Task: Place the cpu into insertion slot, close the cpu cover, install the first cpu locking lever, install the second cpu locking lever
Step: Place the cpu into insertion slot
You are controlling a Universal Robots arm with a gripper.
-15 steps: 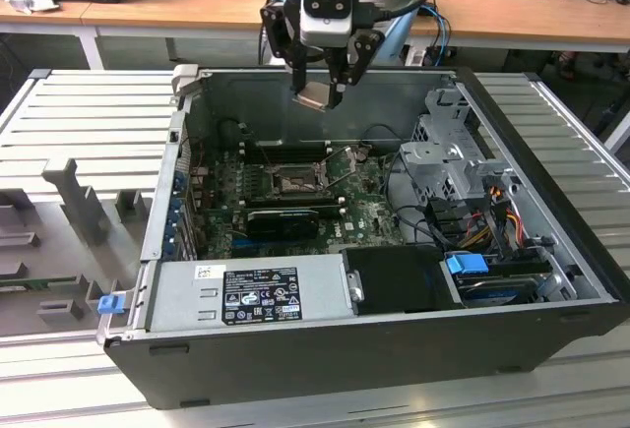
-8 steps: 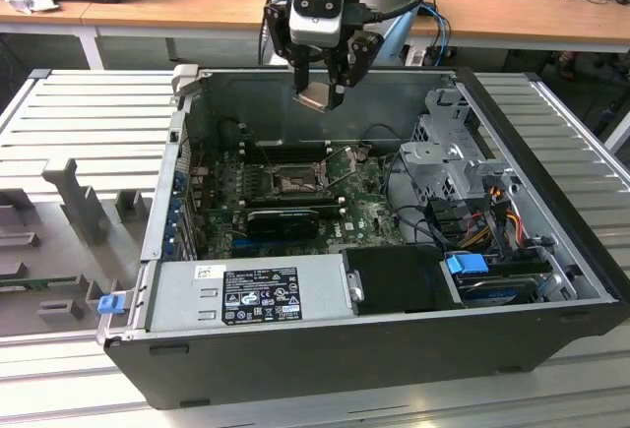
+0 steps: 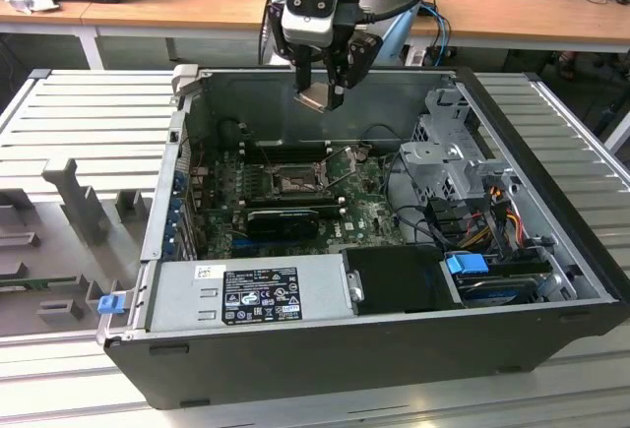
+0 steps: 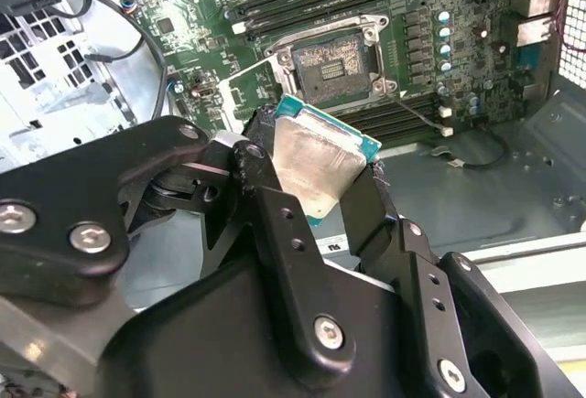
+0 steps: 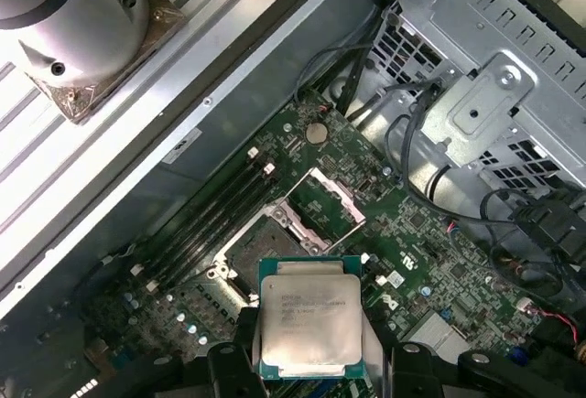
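My gripper hangs above the back edge of the open computer case, shut on the cpu. In both wrist views the cpu is a silver-topped square chip with a green rim, pinched between the two black fingers. The insertion slot lies bare on the green board well below the chip. Beside the slot, the cpu cover stands swung open. The chip is apart from the slot and offset from it.
A long black card sits in front of the slot, with a grey power supply nearer the case front. A metal drive cage and cables crowd the exterior view's right. Grey fixtures stand outside the case on the exterior view's left.
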